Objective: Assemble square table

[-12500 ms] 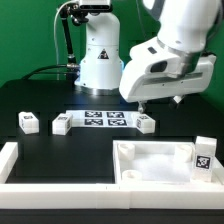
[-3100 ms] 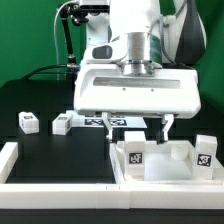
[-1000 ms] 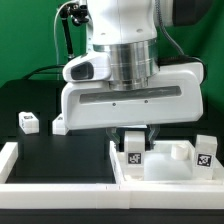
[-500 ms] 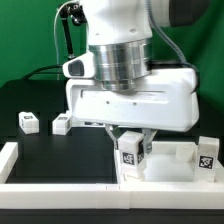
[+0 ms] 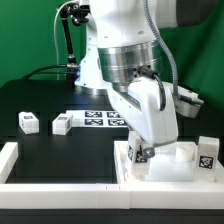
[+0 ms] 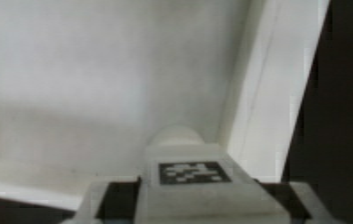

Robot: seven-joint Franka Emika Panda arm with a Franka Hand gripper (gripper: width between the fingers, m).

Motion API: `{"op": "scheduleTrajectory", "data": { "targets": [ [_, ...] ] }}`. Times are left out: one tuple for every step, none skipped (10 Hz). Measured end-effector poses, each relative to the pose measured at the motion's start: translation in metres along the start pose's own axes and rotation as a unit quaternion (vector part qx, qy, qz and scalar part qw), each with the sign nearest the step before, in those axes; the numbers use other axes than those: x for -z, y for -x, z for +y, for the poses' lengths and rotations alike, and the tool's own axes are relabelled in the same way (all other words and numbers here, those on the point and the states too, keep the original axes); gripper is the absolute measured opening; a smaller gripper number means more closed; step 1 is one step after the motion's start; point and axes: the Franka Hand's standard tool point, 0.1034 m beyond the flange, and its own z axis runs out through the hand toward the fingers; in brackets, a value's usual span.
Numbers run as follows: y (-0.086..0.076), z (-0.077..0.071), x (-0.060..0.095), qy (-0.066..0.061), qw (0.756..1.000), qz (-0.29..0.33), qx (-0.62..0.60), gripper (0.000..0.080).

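Note:
The white square table top (image 5: 172,166) lies at the front on the exterior view's right. A tagged white leg (image 5: 206,153) stands at its front right corner. My gripper (image 5: 141,156) is shut on another tagged leg (image 5: 139,152) and holds it tilted over the top's left part, close to the surface. In the wrist view that leg (image 6: 194,168) sits between my fingers (image 6: 120,202) above the top's white floor, with the raised rim (image 6: 272,80) beside it. Two loose legs (image 5: 27,122) (image 5: 62,124) lie on the table at the left.
The marker board (image 5: 103,119) lies behind the top, partly hidden by my arm. A long low white border wall (image 5: 50,172) runs along the front and the left. The arm's white base (image 5: 100,60) stands at the back.
The leg that lay right of the marker board is now in my gripper over the table top. In the last half second my wrist has turned and tilted, with the leg further right.

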Motion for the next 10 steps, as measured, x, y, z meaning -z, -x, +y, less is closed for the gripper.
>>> {"op": "scheduleTrajectory", "data": {
  "targets": [
    [0.0004, -0.0001, 0.0000, 0.000, 1.000, 0.001, -0.012, 0.0291],
    [0.0001, -0.0001, 0.0000, 0.000, 1.000, 0.001, 0.005, 0.0291],
    [-0.0007, 0.0006, -0.0003, 0.001, 0.999, 0.003, 0.052, 0.0291],
    [-0.0031, 0.0023, -0.0004, 0.005, 0.989, 0.004, 0.145, 0.0481],
    [-0.0057, 0.0038, -0.0003, 0.011, 0.969, 0.007, 0.246, 0.0617],
    [-0.0052, 0.0038, -0.0007, 0.014, 0.947, 0.011, 0.321, 0.0617],
    [-0.0053, 0.0038, -0.0008, 0.014, 0.944, 0.010, 0.328, 0.0643],
    [-0.0059, 0.0039, -0.0008, 0.015, 0.931, 0.010, 0.365, 0.0643],
    [-0.0061, 0.0040, -0.0010, 0.015, 0.915, 0.009, 0.404, 0.0649],
    [-0.0076, 0.0037, -0.0005, 0.019, 0.887, 0.015, 0.462, 0.0649]
  ]
}}
